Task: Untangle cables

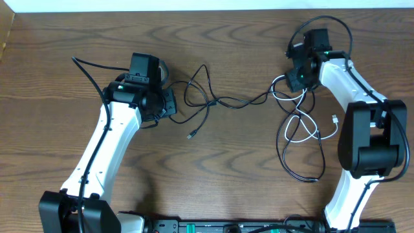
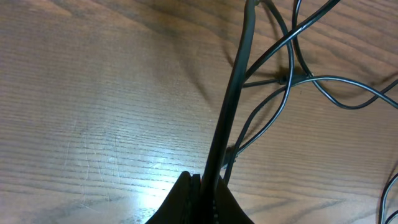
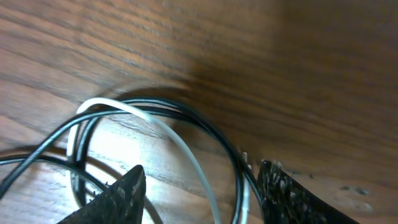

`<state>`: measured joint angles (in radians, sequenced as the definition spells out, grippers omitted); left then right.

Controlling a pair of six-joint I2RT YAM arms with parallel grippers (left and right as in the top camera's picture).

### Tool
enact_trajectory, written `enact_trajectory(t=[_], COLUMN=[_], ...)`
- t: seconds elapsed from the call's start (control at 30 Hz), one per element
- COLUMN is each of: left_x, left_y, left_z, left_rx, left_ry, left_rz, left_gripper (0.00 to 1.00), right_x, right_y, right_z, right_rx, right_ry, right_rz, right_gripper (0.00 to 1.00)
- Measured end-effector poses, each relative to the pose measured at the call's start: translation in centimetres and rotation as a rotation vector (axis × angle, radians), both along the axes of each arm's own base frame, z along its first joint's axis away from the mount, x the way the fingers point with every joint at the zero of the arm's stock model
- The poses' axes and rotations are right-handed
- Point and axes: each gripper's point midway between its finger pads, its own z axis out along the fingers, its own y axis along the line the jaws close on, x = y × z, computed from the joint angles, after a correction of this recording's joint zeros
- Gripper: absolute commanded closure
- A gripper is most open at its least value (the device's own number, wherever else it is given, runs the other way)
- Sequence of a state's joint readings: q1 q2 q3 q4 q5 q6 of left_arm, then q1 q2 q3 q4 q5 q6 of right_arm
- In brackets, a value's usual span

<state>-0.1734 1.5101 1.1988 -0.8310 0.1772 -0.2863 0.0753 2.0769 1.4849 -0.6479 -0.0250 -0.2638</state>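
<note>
**Black cable (image 2: 233, 93) held; knot (image 1: 217, 101) not yet undone**

The left gripper (image 2: 200, 186) has its fingers closed on the black cable, which runs out to the knot at mid-table (image 1: 65, 39). The right gripper (image 3: 202, 183) has its fingers apart, straddling a white cable (image 3: 180, 143) and black loops (image 3: 155, 107) without pinching them. Assessment: the cables are spread between the arms, but they cross at the centre and on the right. Most of the separation is outstanding.

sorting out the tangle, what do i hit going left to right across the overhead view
left gripper → loose black plug end → black cable knot → right gripper → white plug end
</note>
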Motion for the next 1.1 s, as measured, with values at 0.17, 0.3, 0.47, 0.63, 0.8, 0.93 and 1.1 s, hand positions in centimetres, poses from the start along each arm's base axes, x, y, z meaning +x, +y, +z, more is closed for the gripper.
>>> enact_trajectory(t=[0.17,0.3,0.47,0.63,0.8,0.93,1.1], left_x=[0.0,0.0,0.0,0.0,0.0,0.0,0.0], left_y=[0.0,0.0,0.0,0.0,0.0,0.0,0.0], left_z=[0.0,0.0,0.0,0.0,0.0,0.0,0.0], left_rx=[0.000,0.000,0.000,0.000,0.000,0.000,0.000], left_ry=[0.000,0.000,0.000,0.000,0.000,-0.001,0.000], left_rz=[0.000,0.000,0.000,0.000,0.000,0.000,0.000], left_gripper=[0.93,0.92,0.92,0.92,0.92,0.92,0.93], right_x=[-0.1,0.1,0.0,0.5,2.8,0.8,-1.7], right_y=[-0.1,-0.2,-0.2,-0.2,-0.2,-1.1,-4.3], right_z=[-0.8,-0.7,-0.7,2.2,20.1,30.3,37.1], right_rx=[-0.004,-0.007,0.002,0.017,0.070,0.093,0.069], right_ry=[0.014,0.005,0.010,-0.048,-0.492,-0.746,-0.932], right_rz=[-0.004,-0.009,-0.040,-0.067,-0.078,-0.100,-0.217], right_gripper=[0.81,0.99,0.99,0.99,0.99,0.99,0.99])
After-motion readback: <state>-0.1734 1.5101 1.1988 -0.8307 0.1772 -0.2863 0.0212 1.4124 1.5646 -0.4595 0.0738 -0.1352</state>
